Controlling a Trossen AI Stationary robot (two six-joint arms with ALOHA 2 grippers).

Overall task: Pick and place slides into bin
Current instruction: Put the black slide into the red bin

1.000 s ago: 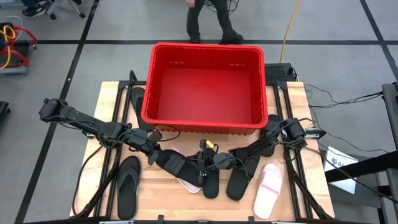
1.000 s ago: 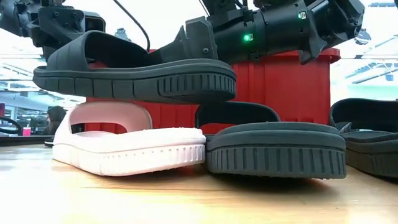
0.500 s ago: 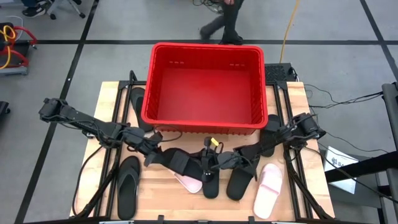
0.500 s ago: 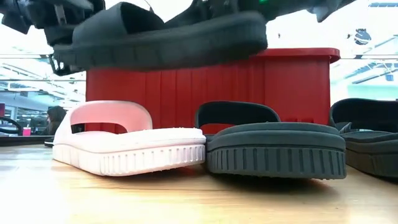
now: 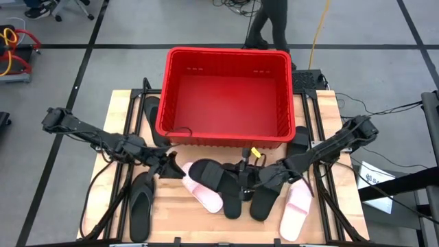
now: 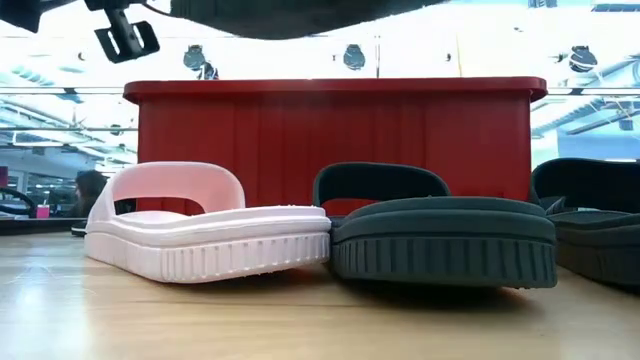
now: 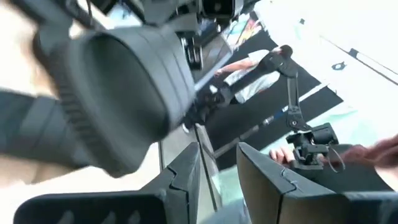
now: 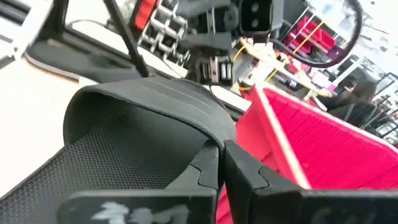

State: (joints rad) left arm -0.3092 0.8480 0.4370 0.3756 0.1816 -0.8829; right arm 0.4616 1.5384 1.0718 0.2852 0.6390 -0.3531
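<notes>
Black slide [image 5: 211,175] is hanging above the counter [image 5: 175,209] at lower centre of the high view, just below the red bin [image 5: 226,92], its long axis lying roughly left-right, strap toward the left. Right gripper [image 5: 245,180] fingers are pinching its strap's side edge; left gripper [image 5: 171,165] fingers are standing spread, free of it.

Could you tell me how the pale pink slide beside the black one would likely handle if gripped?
The pale pink slide probably stays fairly stiff: its strap arches up unsupported. Its thick sole lies flat, so rolling seems unlikely. The ribbed edge should resist slipping.
</notes>
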